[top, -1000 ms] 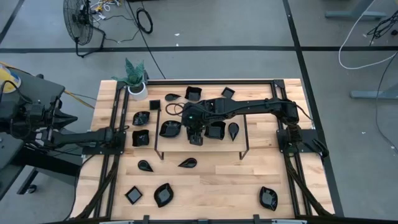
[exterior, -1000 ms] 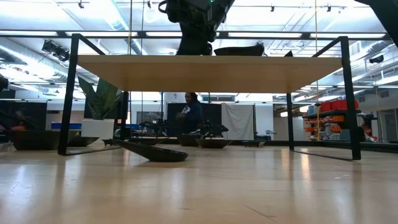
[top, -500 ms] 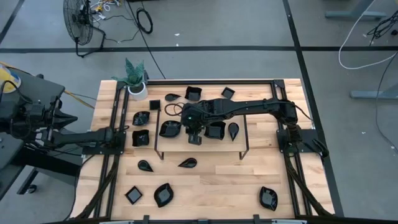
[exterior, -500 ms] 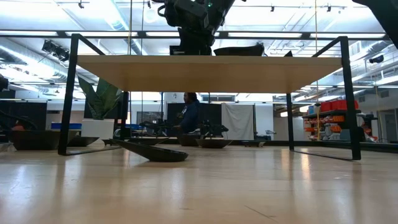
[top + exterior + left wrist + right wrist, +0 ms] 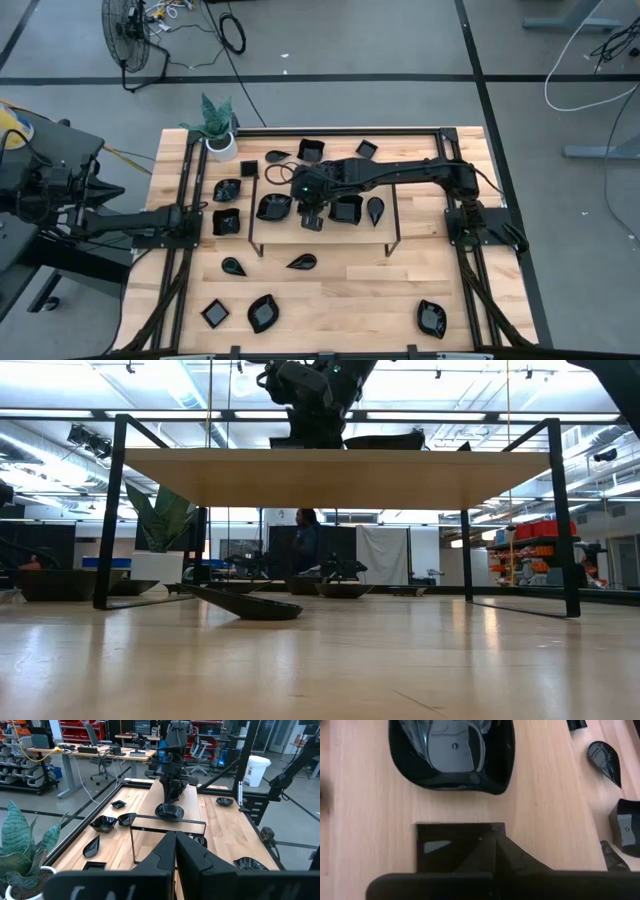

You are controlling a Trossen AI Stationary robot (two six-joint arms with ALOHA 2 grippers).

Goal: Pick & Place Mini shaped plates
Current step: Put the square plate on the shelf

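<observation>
Placing step in hand: right gripper (image 5: 312, 222) clamps a small square plate (image 5: 452, 845) over the raised shelf (image 5: 340, 475), beside a larger plate (image 5: 451, 752); next, lower and release.

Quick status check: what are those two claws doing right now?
Right claw shut on small glossy black square plate above raised wooden shelf. Left claw shut, idle at table's left. Nothing in the way.

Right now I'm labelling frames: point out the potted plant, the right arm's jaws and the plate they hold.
potted plant (image 5: 220, 146), high view, white pot rim.
right gripper (image 5: 311, 223), high view, fingertip end.
square plate (image 5: 445, 846), right wrist view, glossy flat face.
</observation>
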